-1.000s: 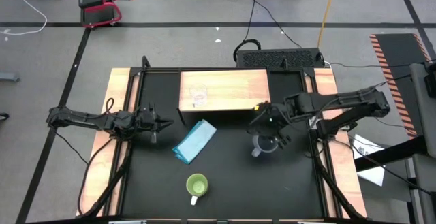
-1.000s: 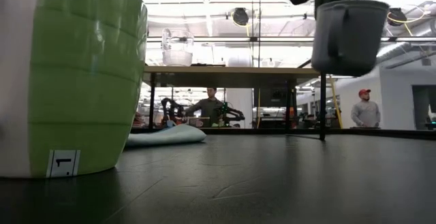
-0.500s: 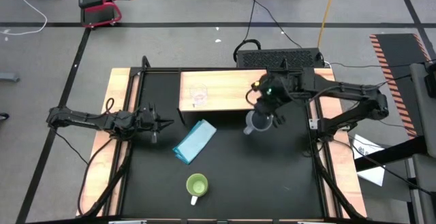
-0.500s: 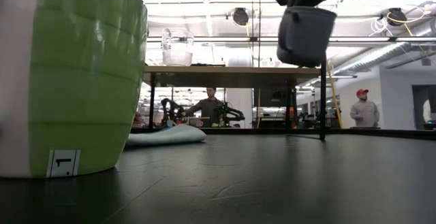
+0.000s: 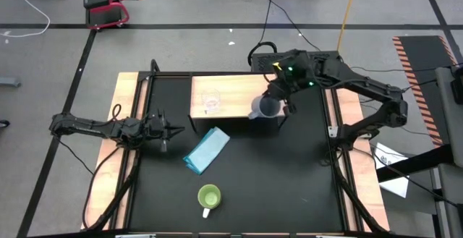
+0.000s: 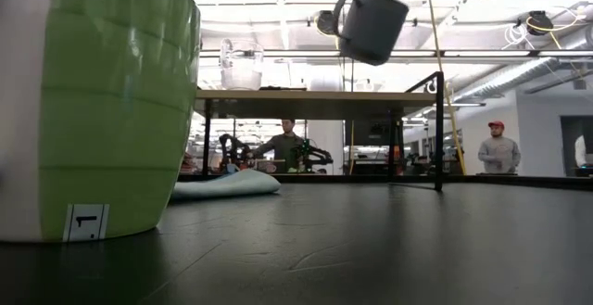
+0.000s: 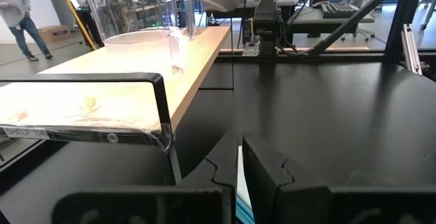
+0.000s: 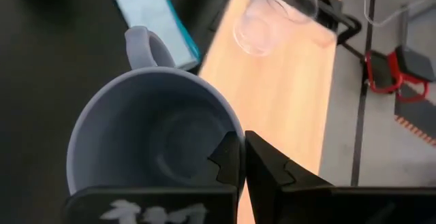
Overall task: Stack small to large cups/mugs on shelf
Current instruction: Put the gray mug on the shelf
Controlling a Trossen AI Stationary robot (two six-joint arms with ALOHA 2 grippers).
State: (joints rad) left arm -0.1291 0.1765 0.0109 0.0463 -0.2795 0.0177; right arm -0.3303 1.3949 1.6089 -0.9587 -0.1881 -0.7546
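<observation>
My right gripper (image 5: 276,99) is shut on the grey-blue mug (image 5: 265,108), which hangs in the air over the right front part of the light-wood shelf (image 5: 235,90). In the low view the mug (image 6: 371,25) is high above the shelf board (image 6: 315,92). The small clear glass cup (image 5: 210,102) stands upright on the shelf's left part. The lime-green mug (image 5: 209,197) stands on the table near the front edge. My left gripper (image 5: 173,129) is shut at the table's left side, level, touching nothing. My right gripper pinches the grey-blue mug's wall at the rim (image 8: 230,127), on the side opposite the handle (image 8: 144,47). One finger (image 8: 225,163) is inside the mug and the other outside. The fingers slant down from the table's right side. The mug is lifted clear and hangs tilted.
A light blue folded cloth (image 5: 207,149) lies on the table between the shelf and the green mug. Wooden strips (image 5: 126,115) run along the table's left and right sides. In the low view, people stand in the room behind the table.
My right gripper has carried the grey-blue mug up and toward the table's far left, from above the table in front of the shelf's right end to above the shelf. The mug has tipped further on the way.
</observation>
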